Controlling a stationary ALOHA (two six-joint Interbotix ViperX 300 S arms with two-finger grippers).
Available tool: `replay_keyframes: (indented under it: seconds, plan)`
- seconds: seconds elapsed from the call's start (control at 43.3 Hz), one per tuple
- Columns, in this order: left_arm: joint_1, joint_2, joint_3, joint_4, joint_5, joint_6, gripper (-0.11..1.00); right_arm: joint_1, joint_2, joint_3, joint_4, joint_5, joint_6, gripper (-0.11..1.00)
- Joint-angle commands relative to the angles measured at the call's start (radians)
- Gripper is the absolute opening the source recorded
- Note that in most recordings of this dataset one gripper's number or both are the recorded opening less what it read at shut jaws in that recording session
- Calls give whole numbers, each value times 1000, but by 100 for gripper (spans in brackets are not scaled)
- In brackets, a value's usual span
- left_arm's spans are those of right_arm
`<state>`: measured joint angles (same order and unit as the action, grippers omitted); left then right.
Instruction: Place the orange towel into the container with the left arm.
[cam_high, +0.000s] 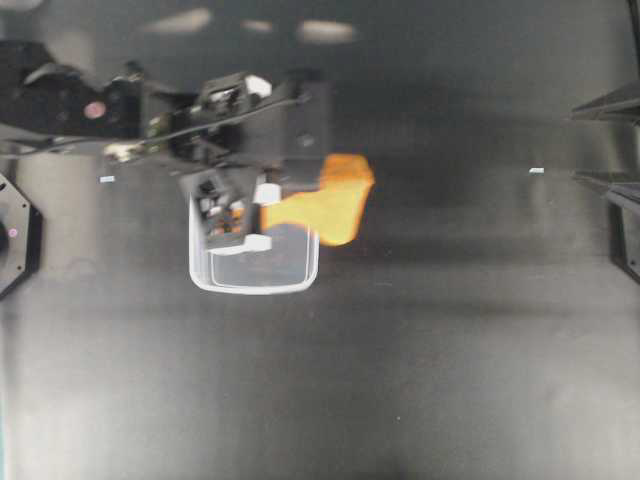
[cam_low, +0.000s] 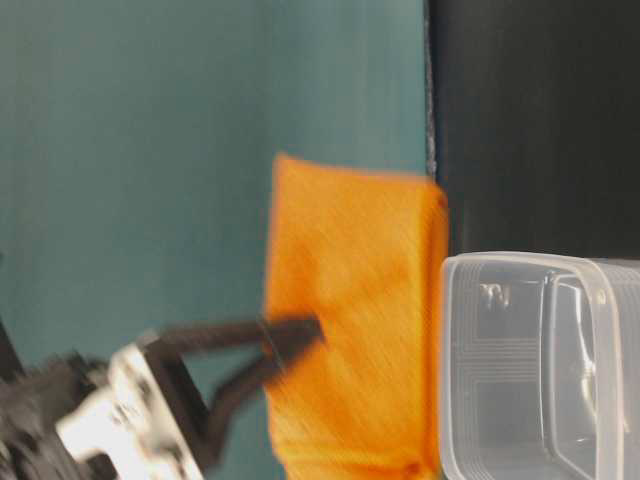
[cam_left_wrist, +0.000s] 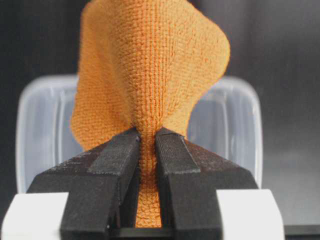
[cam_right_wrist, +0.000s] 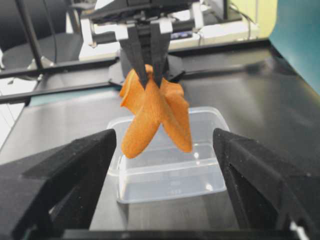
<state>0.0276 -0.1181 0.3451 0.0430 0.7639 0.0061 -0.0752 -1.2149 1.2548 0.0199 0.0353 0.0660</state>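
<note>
Hanging from the left gripper (cam_right_wrist: 148, 80), the orange towel (cam_right_wrist: 155, 117) is held in the air above the container (cam_right_wrist: 167, 172), with its lower folds clear of the tub's rim and not yet resting inside. In the left wrist view the two black fingers (cam_left_wrist: 107, 172) are seen pressed together on a bunched ridge of the cloth (cam_left_wrist: 150, 100), so the grip is clamped on a pinch of fabric and not on a flat edge. In the overhead view the towel (cam_high: 325, 200) is seen partly over the container's (cam_high: 255, 280) corner and partly beyond its rim.

The cloth is judged to be light, soft and limp: it folds and sags below the pinch, and no shape is kept by it. Slipping is thought unlikely, since the fuzzy weave is bitten well by the fingers. A hold at a gathered ridge near the middle, as here, is judged suitable, though the loose corners may be caught on the rim. The container is judged light and easily nudged if it is brushed.

The right gripper (cam_right_wrist: 165, 200) is held well apart from the container, its fingers spread wide with nothing between them.
</note>
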Motion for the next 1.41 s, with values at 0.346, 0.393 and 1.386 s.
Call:
replay_keyframes:
  seconds: [0.346, 0.393, 1.386]
  plan:
    - [9, -48, 87, 2, -38, -15, 6, -2, 3, -5, -2, -9, 2, 76]
    - [14, -46, 91, 2, -38, -20, 6, -2, 3, -5, -2, -12, 3, 76]
    - [-89, -357, 196, 3, -207, -121, 86, -2, -58, -3, -2, -23, 11, 76]
